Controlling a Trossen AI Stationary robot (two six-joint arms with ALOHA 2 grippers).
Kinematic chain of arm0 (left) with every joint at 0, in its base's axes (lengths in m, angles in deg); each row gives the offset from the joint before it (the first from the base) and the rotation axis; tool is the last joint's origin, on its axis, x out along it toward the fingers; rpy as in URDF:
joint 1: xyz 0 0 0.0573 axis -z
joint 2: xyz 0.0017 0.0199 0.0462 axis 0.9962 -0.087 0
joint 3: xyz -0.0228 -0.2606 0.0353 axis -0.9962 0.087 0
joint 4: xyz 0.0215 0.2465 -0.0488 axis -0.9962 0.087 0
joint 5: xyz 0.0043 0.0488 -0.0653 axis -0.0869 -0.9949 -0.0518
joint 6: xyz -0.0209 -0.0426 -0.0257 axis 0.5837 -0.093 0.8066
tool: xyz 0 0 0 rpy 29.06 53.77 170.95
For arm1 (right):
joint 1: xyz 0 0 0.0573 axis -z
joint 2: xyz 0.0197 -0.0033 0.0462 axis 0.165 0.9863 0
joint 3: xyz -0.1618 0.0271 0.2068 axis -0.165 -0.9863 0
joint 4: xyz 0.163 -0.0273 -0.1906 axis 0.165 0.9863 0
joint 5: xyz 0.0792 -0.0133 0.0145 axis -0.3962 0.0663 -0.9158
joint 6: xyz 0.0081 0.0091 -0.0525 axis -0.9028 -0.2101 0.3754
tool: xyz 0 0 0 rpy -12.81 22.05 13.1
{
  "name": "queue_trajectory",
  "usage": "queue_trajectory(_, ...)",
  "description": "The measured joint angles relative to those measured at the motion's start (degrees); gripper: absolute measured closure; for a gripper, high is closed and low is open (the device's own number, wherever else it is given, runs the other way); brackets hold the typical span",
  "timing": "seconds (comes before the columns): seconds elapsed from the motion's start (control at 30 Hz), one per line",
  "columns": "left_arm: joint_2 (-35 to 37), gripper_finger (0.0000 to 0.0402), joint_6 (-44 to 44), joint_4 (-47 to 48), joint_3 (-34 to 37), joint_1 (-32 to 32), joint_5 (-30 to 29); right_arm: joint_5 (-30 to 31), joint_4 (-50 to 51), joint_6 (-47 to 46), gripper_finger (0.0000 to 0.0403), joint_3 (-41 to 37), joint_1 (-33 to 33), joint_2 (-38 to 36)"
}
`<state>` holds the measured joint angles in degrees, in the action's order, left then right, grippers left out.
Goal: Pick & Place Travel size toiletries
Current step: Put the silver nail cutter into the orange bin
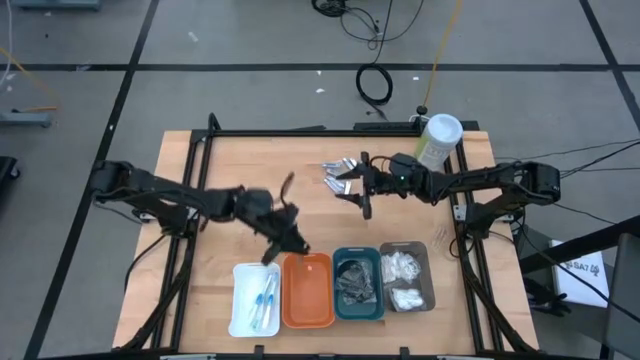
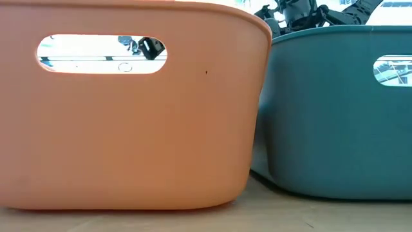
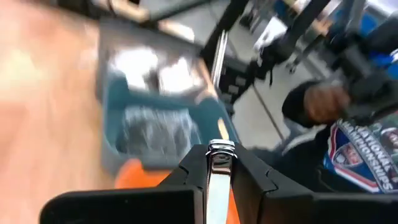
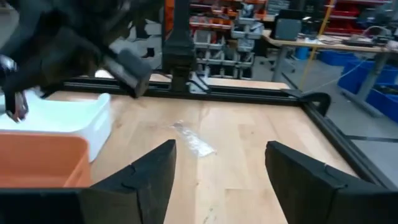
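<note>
My left gripper (image 1: 296, 246) hangs over the far left corner of the orange tray (image 1: 308, 292), shut on a small silvery metal piece (image 3: 219, 163). My right gripper (image 1: 352, 190) is open and touches nothing, just beside a few silvery pieces (image 1: 337, 168) lying on the far middle of the table. In the right wrist view its fingers (image 4: 149, 171) stand wide apart, and a clear-wrapped item (image 4: 193, 140) lies flat on the wood ahead. The white tray (image 1: 243, 315) holds blue sticks, the teal tray (image 1: 357, 262) dark bundles, the grey tray (image 1: 428, 270) white pads. My left gripper pinches the silvery metal piece between its two fingers (image 3: 249, 171). The piece's rounded end (image 3: 221, 149) pokes out beyond the fingertips, and the piece is lifted clear above the orange tray (image 3: 134, 177).
The tall pale-green canister (image 1: 437, 141) with a white lid stands at the far right of the table, close behind the right arm. The four trays sit side by side along the near edge. A black frame rail (image 4: 205, 92) runs round the table. A person is by the near edge of the table.
</note>
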<state>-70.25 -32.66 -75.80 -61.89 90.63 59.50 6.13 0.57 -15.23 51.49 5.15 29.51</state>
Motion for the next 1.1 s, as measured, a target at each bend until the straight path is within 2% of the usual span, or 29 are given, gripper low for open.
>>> queue_trajectory(0.23, -5.7, 0.0375, 4.2, 3.4, 0.1, 10.8, -5.6, -0.2, -0.4, -0.4, 0.0183, 0.0, -0.1, 0.0)
queue_trajectory(0.5, -6.6, 0.0317, 5.2, 1.7, 0.0, 13.1, -12.1, -0.3, -0.8, -2.0, 0.0190, 0.0, -0.1, 0.0)
queue_trajectory(0.73, -6.6, 0.0259, 3.1, 1.5, 0.0, 11.9, -12.9, -0.3, 0.5, -2.8, 0.0191, 0.0, -0.2, 0.0)
queue_trajectory(0.87, -6.2, 0.0228, -3.1, 1.7, 0.0, 9.9, -9.6, 0.0, 1.0, -2.8, 0.0192, 0.0, -0.1, 0.0)
queue_trajectory(1.1, -1.6, 0.0203, -6.9, 2.9, 0.0, 3.7, -8.9, 10.9, 7.7, -5.9, 0.0189, 0.4, 0.9, 0.0)
